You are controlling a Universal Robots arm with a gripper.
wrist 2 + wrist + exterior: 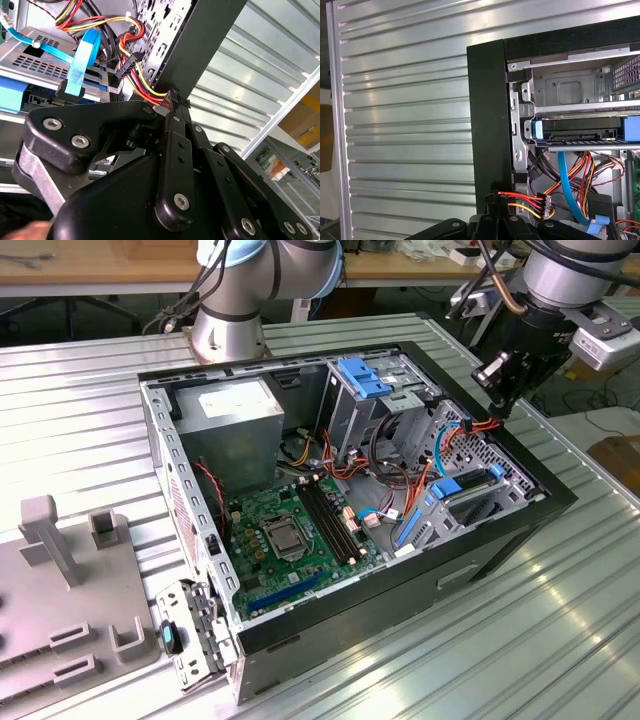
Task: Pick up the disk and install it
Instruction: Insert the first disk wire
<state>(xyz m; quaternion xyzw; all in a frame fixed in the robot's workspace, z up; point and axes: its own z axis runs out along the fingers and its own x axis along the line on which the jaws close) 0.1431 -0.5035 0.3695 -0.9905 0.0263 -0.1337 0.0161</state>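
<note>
The gripper [497, 400] hangs over the rim of the computer case [480, 550], at about two o'clock from the motherboard [290, 530] in the exterior view. Its jaws look clamped on the wires of the power cable [522, 199]. In the first wrist view the disk [580, 134] sits in its bay, blue rails at both ends. The wires seem short and hug the case wall. A pull could twist the wires askew in the jaws or snag the blue data cable [567, 185] near the disk's sockets.

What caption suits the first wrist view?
Gripper holds a power cable at the computer case edge; the disk sits inside.
</note>
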